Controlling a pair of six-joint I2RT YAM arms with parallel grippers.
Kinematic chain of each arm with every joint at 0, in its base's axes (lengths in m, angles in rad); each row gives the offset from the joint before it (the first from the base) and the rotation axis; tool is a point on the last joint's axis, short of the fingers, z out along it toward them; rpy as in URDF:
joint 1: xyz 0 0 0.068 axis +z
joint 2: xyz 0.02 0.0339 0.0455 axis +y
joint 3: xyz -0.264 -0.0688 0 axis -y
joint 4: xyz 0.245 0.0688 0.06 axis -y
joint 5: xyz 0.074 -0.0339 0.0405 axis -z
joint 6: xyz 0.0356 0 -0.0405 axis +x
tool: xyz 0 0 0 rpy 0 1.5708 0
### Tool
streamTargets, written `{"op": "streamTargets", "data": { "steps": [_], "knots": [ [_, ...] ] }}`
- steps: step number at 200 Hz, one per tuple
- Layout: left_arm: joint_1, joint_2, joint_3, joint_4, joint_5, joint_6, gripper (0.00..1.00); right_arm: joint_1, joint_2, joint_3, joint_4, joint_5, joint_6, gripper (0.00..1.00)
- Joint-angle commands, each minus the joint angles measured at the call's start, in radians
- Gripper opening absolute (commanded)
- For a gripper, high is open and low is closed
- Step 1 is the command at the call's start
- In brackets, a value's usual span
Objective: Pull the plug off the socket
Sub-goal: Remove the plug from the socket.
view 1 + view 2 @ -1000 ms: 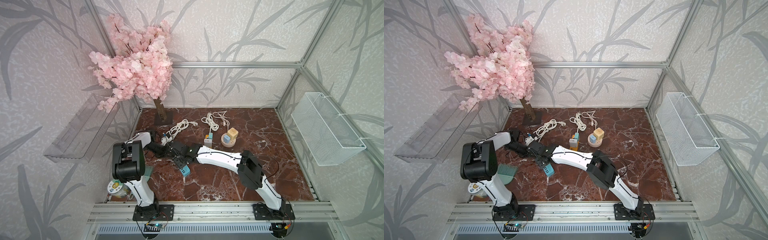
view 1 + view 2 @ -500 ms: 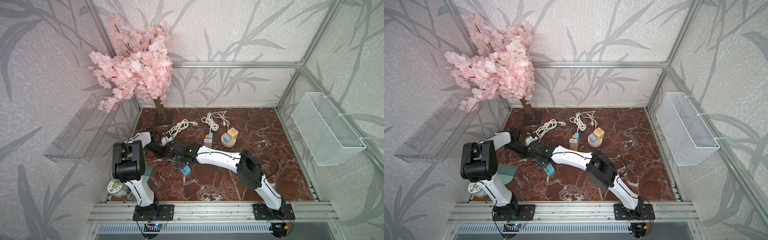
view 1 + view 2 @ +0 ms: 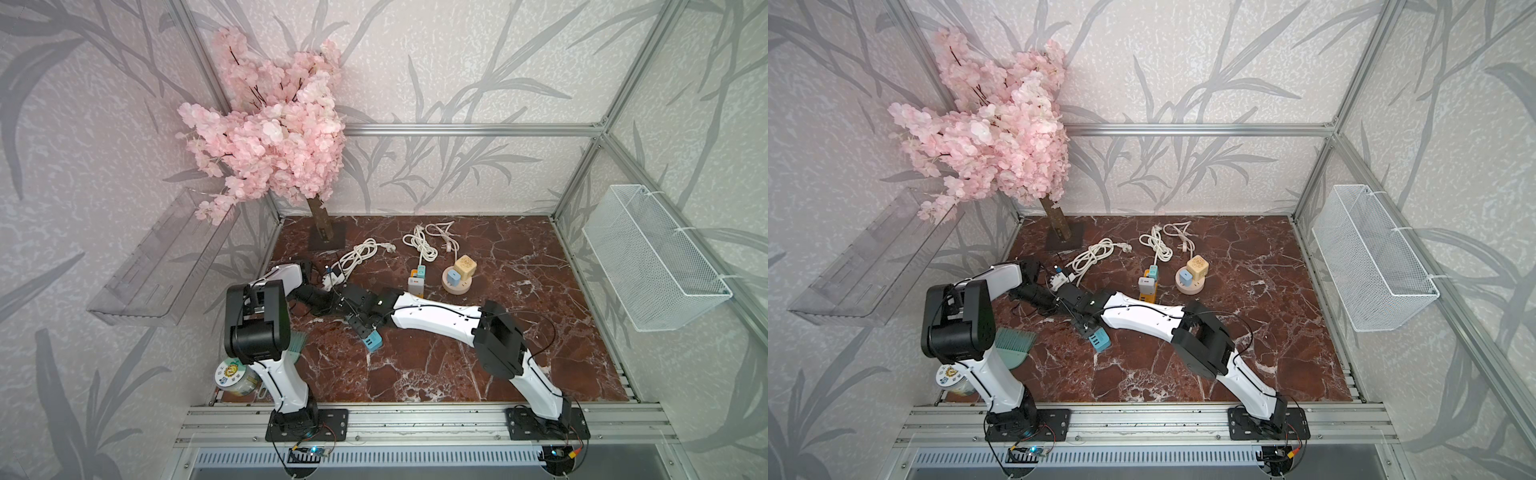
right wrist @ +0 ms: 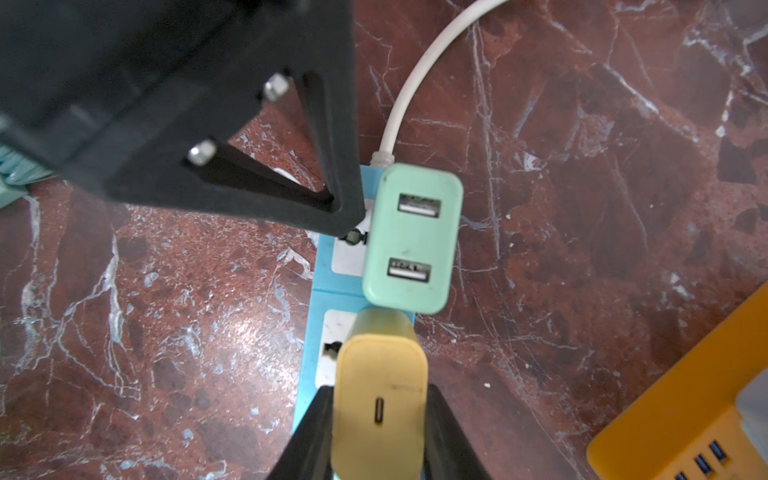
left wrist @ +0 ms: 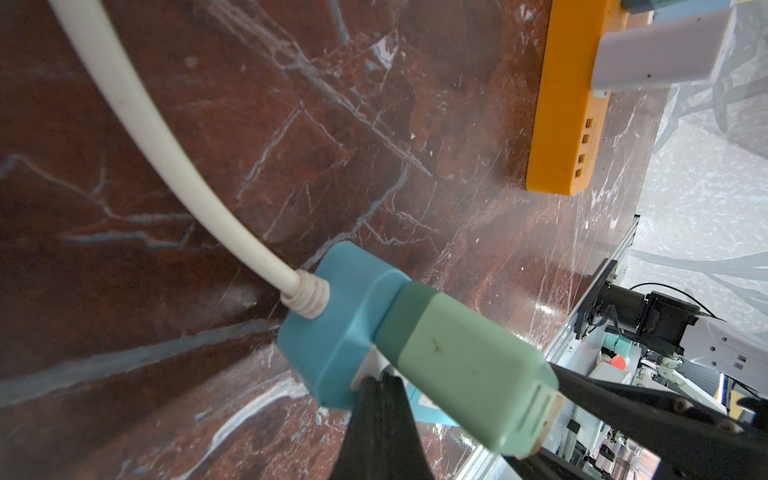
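Observation:
The socket is a blue power strip (image 4: 308, 332) lying on the marble floor; its end shows in both top views (image 3: 372, 343) (image 3: 1101, 342). A yellow plug (image 4: 380, 386) and a mint-green plug (image 4: 411, 237) stand in it. My right gripper (image 4: 380, 419) is shut on the yellow plug, one finger on each side. My left gripper (image 5: 380, 384) is shut with nothing between its fingers. Its tip rests on the blue socket (image 5: 332, 324) right beside the green plug (image 5: 457, 361). A white cable (image 5: 166, 158) leaves the socket's end.
An orange power strip (image 3: 415, 282) with plugs in it stands just behind, and a round wooden socket (image 3: 456, 282) lies further right. White cable coils (image 3: 357, 255) lie towards the back. There is a blossom tree (image 3: 270, 141) at the back left and a green brush (image 3: 1013, 343) near the left arm.
My right gripper's jaws have closed onto the yellow plug. Both arms have stayed almost where they were.

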Motion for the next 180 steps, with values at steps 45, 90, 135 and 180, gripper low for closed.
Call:
{"op": "streamTargets", "data": {
  "steps": [45, 90, 135, 180],
  "knots": [
    [-0.002, 0.036, -0.01, 0.015, -0.069, -0.005, 0.0, 0.011, -0.053, -0.019, 0.023, 0.033, 0.04, 0.06],
    [-0.002, 0.036, -0.01, 0.016, -0.076, -0.008, 0.0, 0.011, -0.088, -0.074, 0.078, 0.019, 0.081, 0.0],
    [-0.002, 0.036, -0.01, 0.019, -0.079, -0.01, 0.0, 0.009, -0.109, -0.094, 0.095, 0.019, 0.104, 0.0],
    [-0.002, 0.036, -0.011, 0.016, -0.082, -0.008, 0.0, -0.023, -0.139, -0.175, 0.171, -0.056, 0.173, 0.0]
  ]
}}
